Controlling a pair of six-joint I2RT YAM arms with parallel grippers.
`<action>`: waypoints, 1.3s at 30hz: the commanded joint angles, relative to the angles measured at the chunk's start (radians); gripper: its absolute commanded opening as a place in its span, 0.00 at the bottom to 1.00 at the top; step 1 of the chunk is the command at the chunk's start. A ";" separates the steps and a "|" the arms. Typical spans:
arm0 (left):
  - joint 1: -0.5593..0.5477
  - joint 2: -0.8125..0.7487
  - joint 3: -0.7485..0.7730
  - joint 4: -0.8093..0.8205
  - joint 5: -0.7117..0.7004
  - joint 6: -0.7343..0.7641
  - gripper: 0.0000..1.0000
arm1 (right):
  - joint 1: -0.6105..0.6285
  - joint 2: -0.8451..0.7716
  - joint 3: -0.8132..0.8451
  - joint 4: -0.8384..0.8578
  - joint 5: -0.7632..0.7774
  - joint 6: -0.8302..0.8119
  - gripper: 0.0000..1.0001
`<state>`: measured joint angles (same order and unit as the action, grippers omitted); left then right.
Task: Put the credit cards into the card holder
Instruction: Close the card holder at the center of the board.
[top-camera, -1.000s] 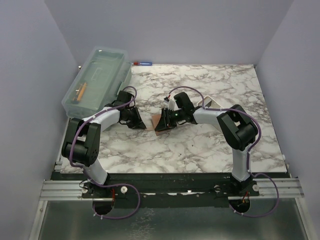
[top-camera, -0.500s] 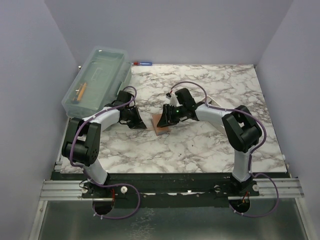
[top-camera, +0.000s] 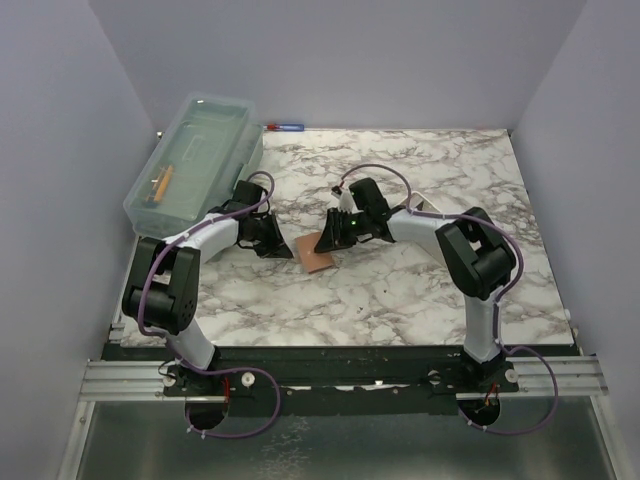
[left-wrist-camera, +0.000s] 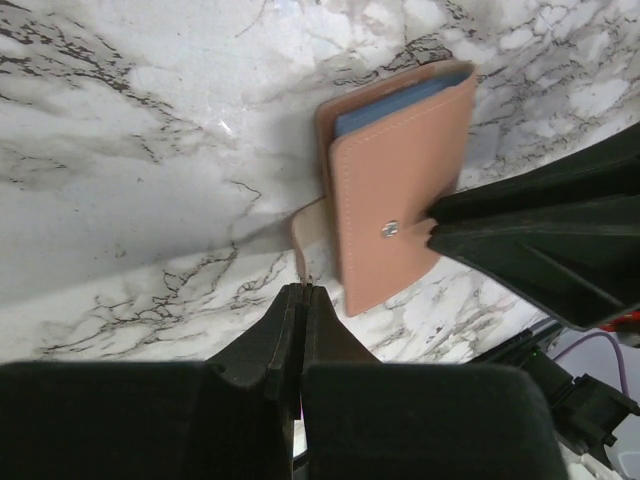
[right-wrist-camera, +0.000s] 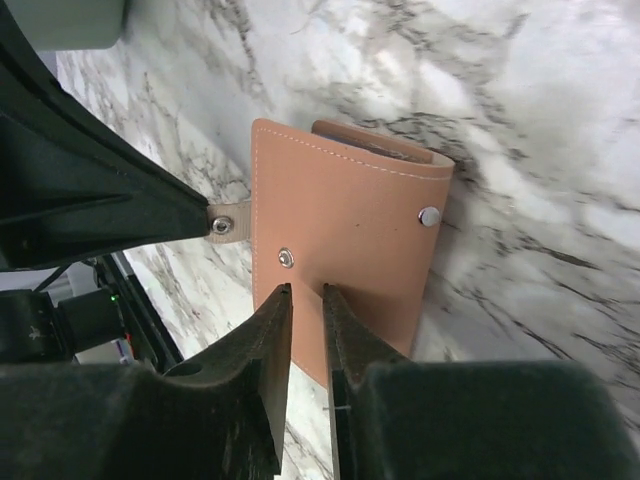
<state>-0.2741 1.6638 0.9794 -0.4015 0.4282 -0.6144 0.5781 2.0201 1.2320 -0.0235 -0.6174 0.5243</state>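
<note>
At its clenched tips, the left gripper (left-wrist-camera: 303, 292) pinches the snap tab (left-wrist-camera: 308, 232); beyond, the card holder (left-wrist-camera: 395, 170) lies on the table (left-wrist-camera: 120, 150), a blue card (left-wrist-camera: 400, 98) inside. Farther, the right gripper (right-wrist-camera: 307, 292) meets it with jaws nearly closed, grip unclear. Opposed pulls could wrench the tab free.

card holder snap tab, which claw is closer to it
Left. The left claw is pinching the snap tab; the right claw is over the card holder's flap, beside the tab.
</note>
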 joint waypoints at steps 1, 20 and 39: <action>0.006 -0.026 0.037 -0.040 0.064 0.040 0.00 | 0.066 0.054 -0.080 0.067 0.035 0.076 0.22; -0.070 0.021 0.131 -0.078 0.005 0.106 0.00 | 0.072 0.062 -0.117 0.070 0.140 0.168 0.20; -0.137 0.106 0.213 -0.118 -0.087 0.132 0.00 | 0.074 0.072 -0.069 -0.014 0.143 0.117 0.20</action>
<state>-0.4019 1.7546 1.1671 -0.5179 0.3676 -0.4938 0.6346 2.0197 1.1725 0.0898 -0.5697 0.6994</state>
